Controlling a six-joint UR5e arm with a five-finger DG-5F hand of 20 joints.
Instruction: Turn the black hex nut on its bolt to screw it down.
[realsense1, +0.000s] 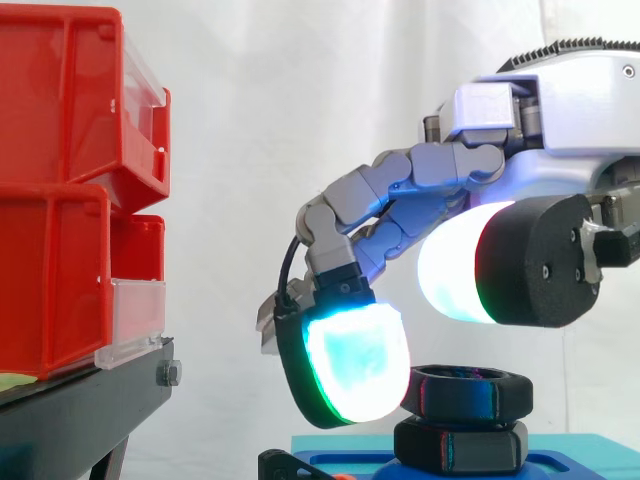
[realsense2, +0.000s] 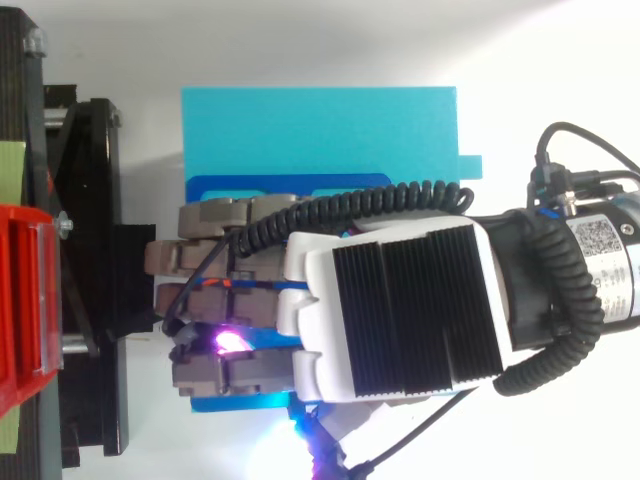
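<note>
Hand (realsense1: 560, 100): lying level over the work, its fingers curling down round the black hex nut (realsense1: 468, 392). One cyan-glowing fingertip pad (realsense1: 350, 365) is pressing the flank of the nut that faces away from the wrist. The white thumb pad (realsense1: 455, 265) is hanging just above the nut, with a gap showing.
Nut's place: sitting flat directly beneath the hand, between the curled fingers and the thumb.
Relation that matters: the nut is lying below the palm and its turning axis is running upright. Judging from this, the coming twist is calling for a sideways sweep round that upright line, not a downward push.
Nearer hand: only one hand is working here, and it is already touching the nut.
Count: one hand; two black hex pieces stacked, the nut on top and a lower hex piece (realsense1: 460, 445) just beneath it.
Bolt: its shank is hiding inside the stack, so the thread left to run cannot be told.
Under the hand: one dark blue fixture (realsense2: 280, 185) is resting on one cyan plate (realsense2: 320, 130).
Beyond the fingertips: red bins (realsense1: 60, 100) are standing in two tiers on one black stand (realsense1: 90, 400), well apart from the nut.
</note>
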